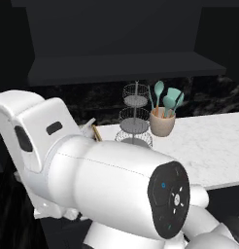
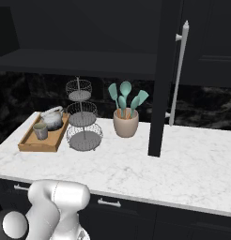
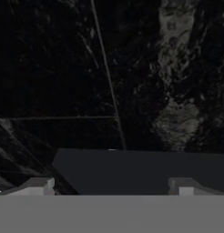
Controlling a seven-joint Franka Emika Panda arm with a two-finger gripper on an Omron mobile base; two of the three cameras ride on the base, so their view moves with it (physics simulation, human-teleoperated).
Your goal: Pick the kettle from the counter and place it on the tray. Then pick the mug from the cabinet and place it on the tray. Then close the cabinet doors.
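While your right base view lays out the tray (image 2: 28, 143) at the left of the frame with the kettle (image 2: 52, 118) and the mug (image 2: 40, 131) both sitting in it, the left base view hides those behind the arm's big white body and shows you just a sliver of the tray (image 1: 96, 132) at frame centre-left. On the counter (image 2: 183, 164) you see a three-tier wire stand (image 2: 82, 117) just beside the tray, then a tan utensil crock (image 2: 126, 123) with teal spatulas. One cabinet door (image 2: 160, 79) stands open edge-on in the upper right, its silver handle (image 2: 179, 70) facing you. In the hand view, the gripper (image 3: 113, 186) has its jaws spread wide with nothing between them, facing dark marbled wall above a dark flat surface; the tray's contents lie well apart from the jaws.
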